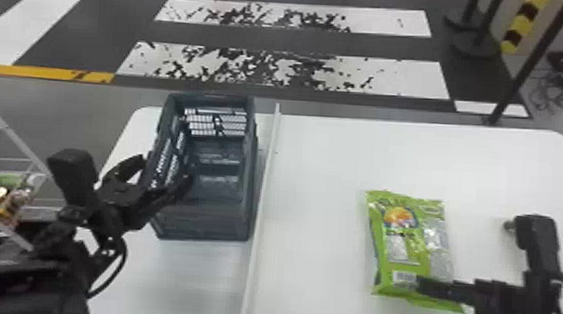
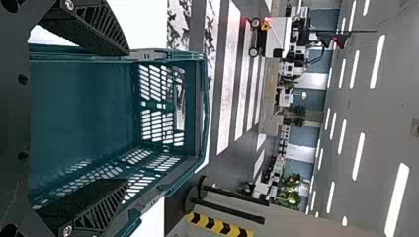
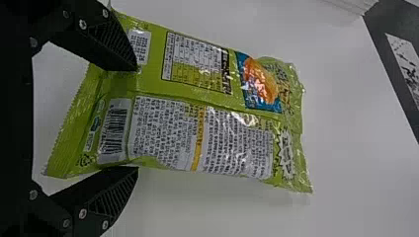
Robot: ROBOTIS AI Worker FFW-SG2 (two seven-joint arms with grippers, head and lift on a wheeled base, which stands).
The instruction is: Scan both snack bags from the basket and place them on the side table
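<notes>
"Left arm (image 1: 12, 275) sits closest to my head camera, coming in from the bottom-left corner. I have the left gripper (image 1: 165, 166) at the left side of the dark basket (image 1: 204, 224), fingers spread wide."

"And the snack bag?"

"One green snack bag (image 1: 412, 255) lies flat on the white bench (image 1: 311, 263), right of the basket, with a raised white strip (image 1: 265, 186) running between them. Its printed back faces up."

"What's the right gripper (image 1: 426, 287) doing over there?"

"I've got it at the bag's end nearest me, where the barcode (image 3: 113, 131) is. Its fingers stand well apart, one lapping over the bag and the other by its edge. From here I can't tell whether either touches the film."

"Anything around the bench?"

"Striped floor (image 1: 295, 71) beyond its far edge, and a white wire rack (image 1: 6, 128) off to the left."
</notes>
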